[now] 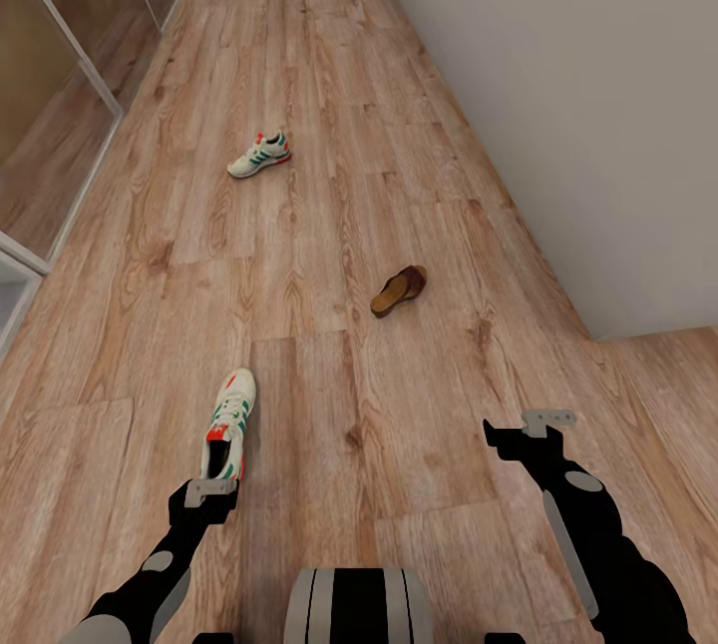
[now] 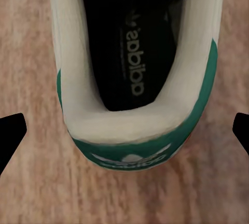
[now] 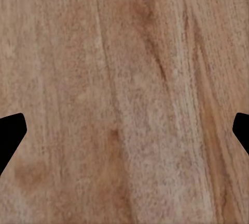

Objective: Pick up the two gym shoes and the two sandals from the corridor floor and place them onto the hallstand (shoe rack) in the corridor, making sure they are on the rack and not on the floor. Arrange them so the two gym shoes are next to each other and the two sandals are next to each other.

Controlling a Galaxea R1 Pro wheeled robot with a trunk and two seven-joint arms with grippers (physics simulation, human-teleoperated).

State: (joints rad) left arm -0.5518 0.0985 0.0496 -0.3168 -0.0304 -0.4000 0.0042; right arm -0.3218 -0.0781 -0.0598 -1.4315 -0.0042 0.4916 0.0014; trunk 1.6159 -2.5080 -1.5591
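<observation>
Wood-plank floor (image 1: pixel 329 225) runs down a corridor between a plain wall (image 1: pixel 558 76) on the right and glass panels (image 1: pixel 50 96) on the left. One gym shoe (image 1: pixel 229 423) lies near the robot, heel toward it, with the left gripper (image 1: pixel 211 490) directly over its heel; the left wrist view looks into the shoe's opening, fingertips (image 2: pixel 11 130) spread wide on either side of the heel. A second gym shoe (image 1: pixel 259 155) lies farther down the floor. A sandal (image 1: pixel 399 289) lies between them, to the right. The right gripper (image 1: pixel 548 419) hangs over bare floor, fingers apart.
</observation>
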